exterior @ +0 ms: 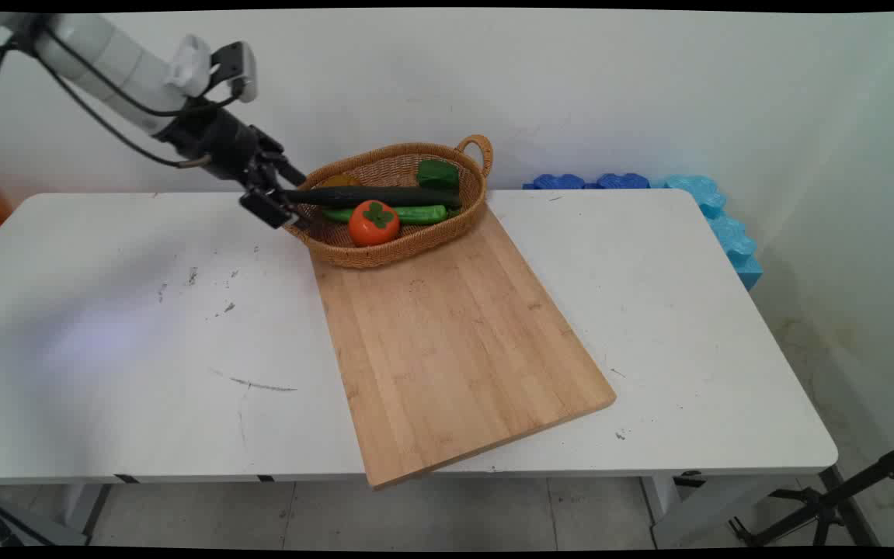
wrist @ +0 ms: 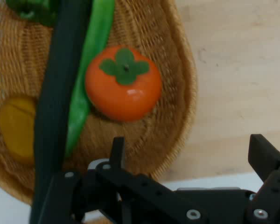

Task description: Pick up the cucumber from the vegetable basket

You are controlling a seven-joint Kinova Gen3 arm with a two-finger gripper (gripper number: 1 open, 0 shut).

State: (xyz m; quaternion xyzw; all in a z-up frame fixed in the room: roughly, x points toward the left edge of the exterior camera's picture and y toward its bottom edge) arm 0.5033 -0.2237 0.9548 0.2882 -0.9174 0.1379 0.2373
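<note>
Risk lies mainly with the wicker basket [exterior: 392, 203], perched on the far end of the cutting board [exterior: 454, 341] on the white table [exterior: 105, 326]: the long dark cucumber [exterior: 373, 196] spans it. The gripper [exterior: 280, 203] is open near the cucumber's left end; a sideways drag could tip the basket. Persimmon [wrist: 123, 84], green pepper [wrist: 88, 65] and a yellow piece [wrist: 16, 126] crowd beside the cucumber.

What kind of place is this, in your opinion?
Probably a robot test room, not a kitchen: a bare white table with only a cutting board and a wicker basket, and blue foam blocks by the wall.
</note>
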